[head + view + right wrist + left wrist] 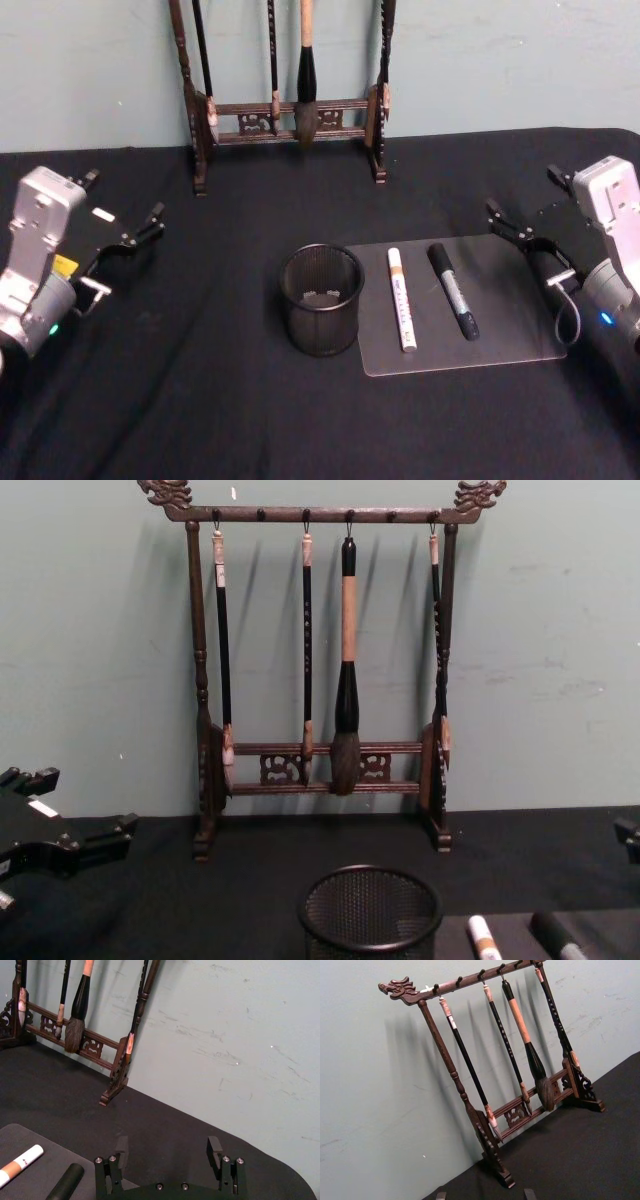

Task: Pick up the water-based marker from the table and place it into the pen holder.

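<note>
Tabletop (200,400) draped in black cloth, with a wooden brush rack (290,110) set against the wall behind the pen holder (321,300). A translucent mat (520,340) is laid just right of the holder. The right gripper (520,189) is poised beyond the mat's far right corner, fingers spread and empty. The left gripper (125,194), likewise spread, is parked well to the holder's left. Two markers are laid apart on the mat, long axes running near-to-far: the white marker (401,298) nearest the holder, the black marker (453,290) further right. Which is water-based cannot be read. The right arm is judged nearer to both.
</note>
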